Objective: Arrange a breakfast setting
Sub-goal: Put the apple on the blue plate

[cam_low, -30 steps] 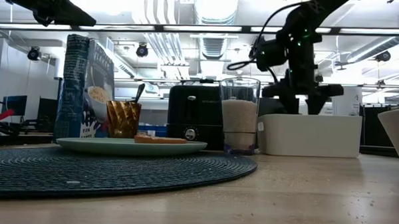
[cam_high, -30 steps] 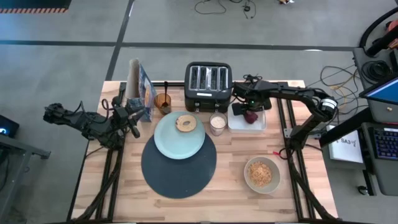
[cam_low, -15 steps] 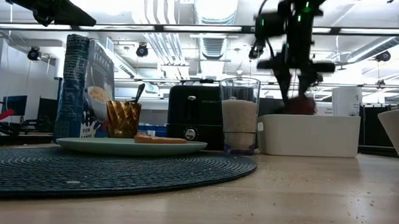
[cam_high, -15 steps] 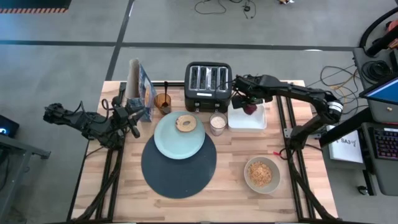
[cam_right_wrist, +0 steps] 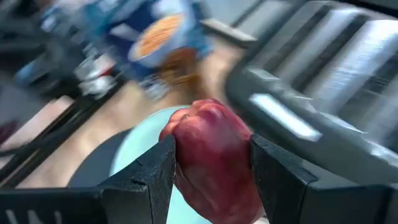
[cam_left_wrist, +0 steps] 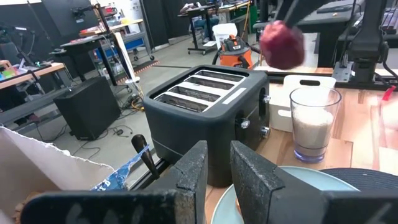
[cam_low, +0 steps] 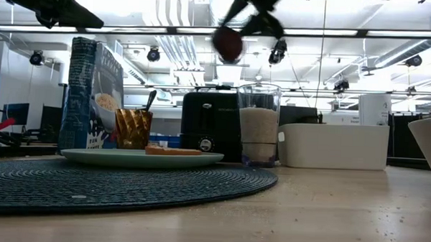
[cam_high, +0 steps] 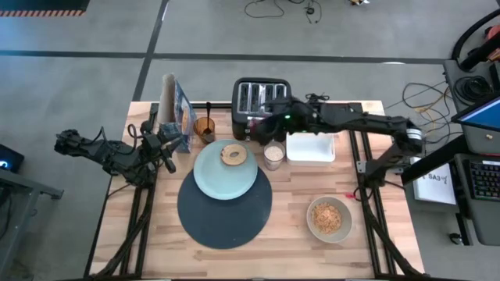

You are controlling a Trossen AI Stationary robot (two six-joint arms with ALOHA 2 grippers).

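High view: the right gripper (cam_high: 271, 126) hung over the black four-slot toaster's (cam_high: 251, 103) front edge; the left gripper (cam_high: 167, 147) waited at the desk's left side.

Low view: the small dark-red fruit (cam_low: 227, 44) was airborne above the toaster's right end.

Right wrist view: jaws clamped the fruit (both sides).

Left wrist view: jaws narrow, empty.

Table (cam_high: 367, 250): pale wood planks, matt, faint grain. Placemat (cam_low: 127, 186), lower left of low view: dark woven cord, ribbed, matt. Plate (cam_high: 226, 178): smooth, pale mint, soft sheen. Toaster (cam_left_wrist: 205, 118), centre of left wrist view: black plastic shell, satin, metal slot rims. Milk glass (cam_low: 257, 124): clear glass, glossy. Tray (cam_low: 335, 145): white, smooth, matt. Fruit (cam_right_wrist: 214, 155): dark-red skin, waxy gloss. Cereal box (cam_low: 90, 95): printed card, slight shine. Cup (cam_low: 133, 128): amber, faceted, shiny. Bowl (cam_high: 330, 218), lower right of high view: beige, matt rim.
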